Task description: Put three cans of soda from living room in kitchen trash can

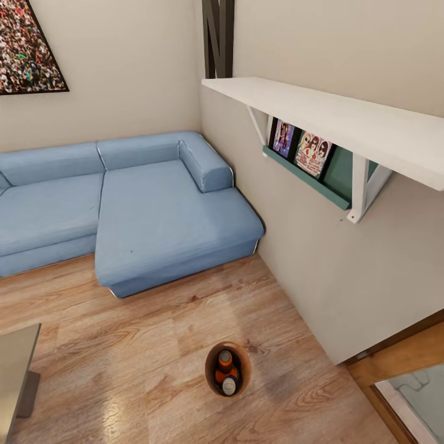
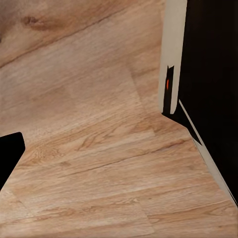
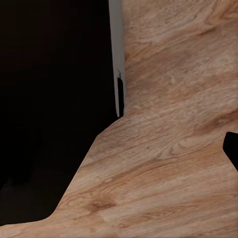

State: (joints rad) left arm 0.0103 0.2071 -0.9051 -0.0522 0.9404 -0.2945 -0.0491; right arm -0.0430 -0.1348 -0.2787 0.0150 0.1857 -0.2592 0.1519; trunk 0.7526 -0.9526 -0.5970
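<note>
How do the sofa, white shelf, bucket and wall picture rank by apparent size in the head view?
1. Sofa, largest.
2. White shelf.
3. Wall picture, cut off by the frame edge, so unsure.
4. Bucket on the floor, holding cans, smallest.

Blue corner sofa (image 1: 123,203), warm wood floor (image 1: 154,345), beige walls (image 1: 320,259) — white shelf (image 1: 333,120), framed picture (image 1: 28,46)

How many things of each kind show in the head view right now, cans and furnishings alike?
Soda cans in the trash can: 2
Trash can on the wood floor: 1
Blue corner sofa: 1
White wall shelf: 1
Picture covers on the green ledge: 2
Framed wall picture: 1
Total: 8
</note>
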